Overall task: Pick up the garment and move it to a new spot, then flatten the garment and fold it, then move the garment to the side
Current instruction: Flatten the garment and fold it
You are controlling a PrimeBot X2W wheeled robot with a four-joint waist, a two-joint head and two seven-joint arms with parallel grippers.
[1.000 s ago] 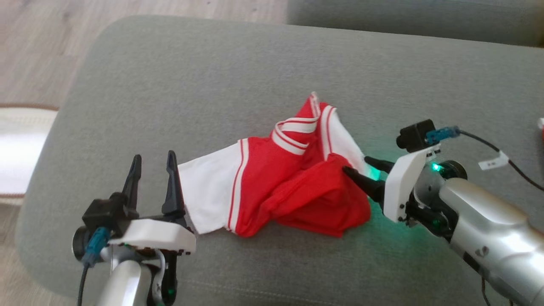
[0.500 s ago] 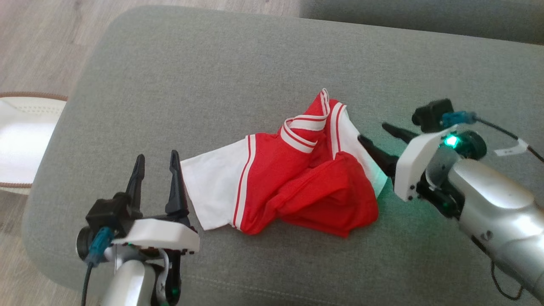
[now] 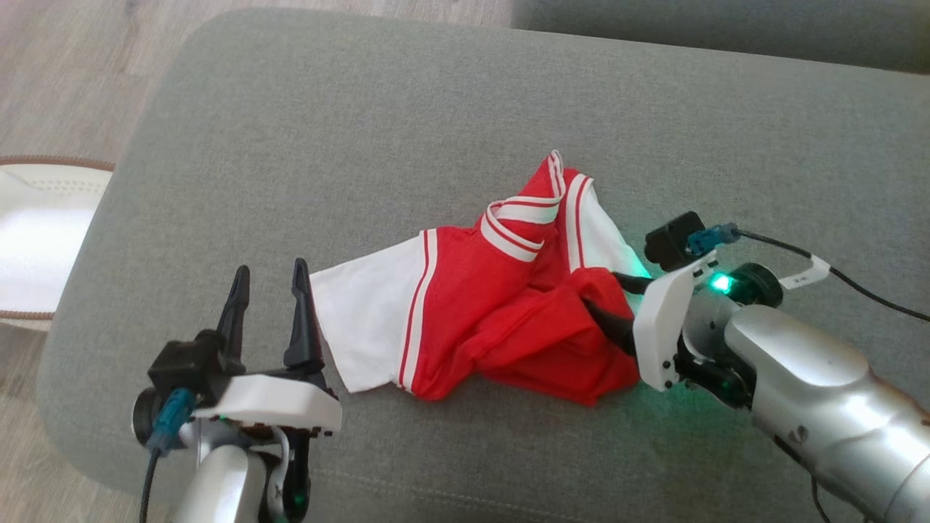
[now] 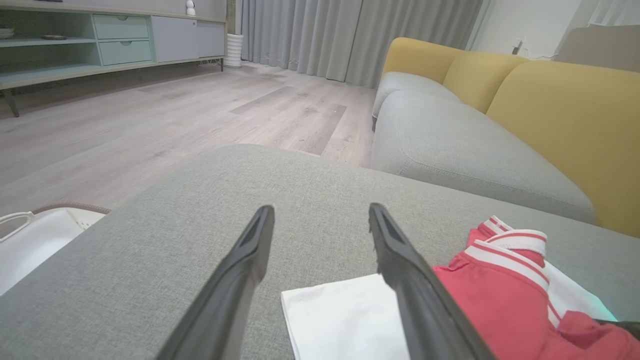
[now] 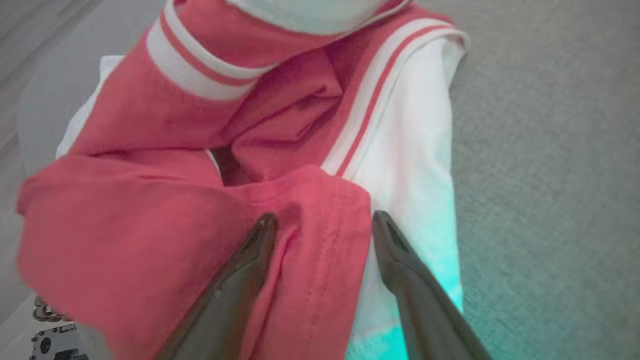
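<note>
A crumpled red garment (image 3: 494, 305) with white panels and striped trim lies in the middle of a grey cushion (image 3: 363, 109). My left gripper (image 3: 270, 267) stands open at the lower left, its right finger just beside the garment's white sleeve edge (image 4: 345, 320), nothing between its fingers. In the left wrist view the left gripper (image 4: 321, 209) points over bare cushion. My right gripper (image 3: 601, 290) is open at the garment's right side, its fingers straddling a red fold. The right wrist view has the right gripper (image 5: 325, 216) with that red fold (image 5: 320, 235) between its fingers.
A white basket (image 3: 36, 240) sits on the wooden floor (image 3: 65, 65) left of the cushion. A second grey cushion (image 3: 726, 29) lies beyond the far right corner, with yellow sofa backs (image 4: 550, 100) behind it. A cable (image 3: 857, 290) trails from my right wrist.
My right gripper drew back from the garment and lifted, then came in again lower, and its fingers now straddle the red fold. The left gripper and garment stayed put.
</note>
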